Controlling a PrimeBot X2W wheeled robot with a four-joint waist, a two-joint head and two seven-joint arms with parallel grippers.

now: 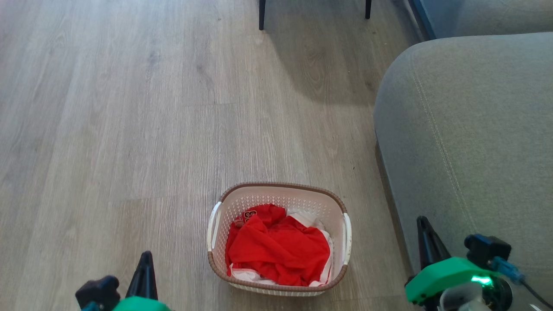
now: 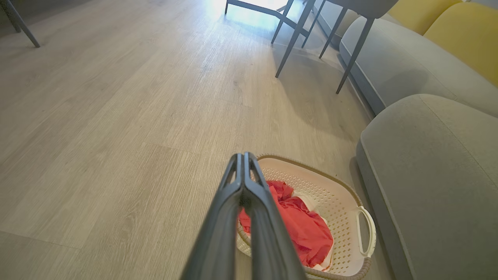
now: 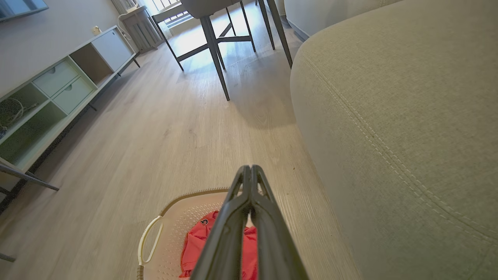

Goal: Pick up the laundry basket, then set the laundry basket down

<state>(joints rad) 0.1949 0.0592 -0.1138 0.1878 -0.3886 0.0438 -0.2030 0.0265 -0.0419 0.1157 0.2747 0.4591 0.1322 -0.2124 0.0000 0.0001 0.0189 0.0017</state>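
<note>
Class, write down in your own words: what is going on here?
A two-armed robot faces the basket, which sits on the floor beside a sofa with red clothes inside. The left gripper and right gripper hang to either side, both shut and empty. Neither touches it; the pickup has not yet begun.

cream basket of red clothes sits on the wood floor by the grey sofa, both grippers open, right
No: the left gripper and right gripper are shut, per the wrist views. The cream-white perforated plastic laundry basket is as you say.
</note>
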